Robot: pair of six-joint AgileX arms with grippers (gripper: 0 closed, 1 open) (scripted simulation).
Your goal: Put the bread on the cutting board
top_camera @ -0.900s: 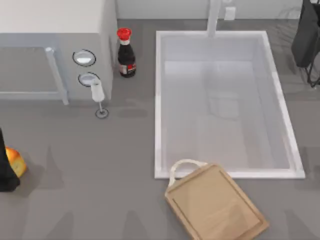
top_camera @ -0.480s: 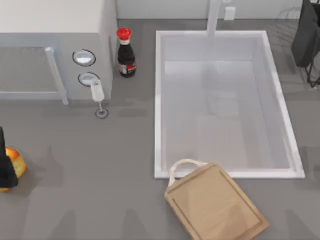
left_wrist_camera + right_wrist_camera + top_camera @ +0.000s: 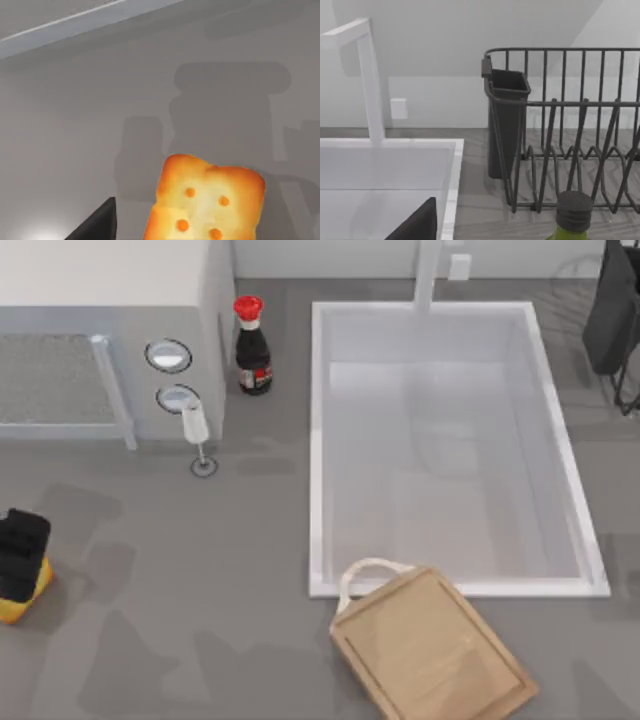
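at the table's far left, the left pincer sits over the bread, clamped state unclear.

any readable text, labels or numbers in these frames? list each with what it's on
None can be read.
Dark sauce bottle with the red cap, beside the sink: it has a red and white label, but the print is too small to make out.
Green bottle by the dish rack: no label in view.
The bread, the cutting board and the microwave carry no visible markings.
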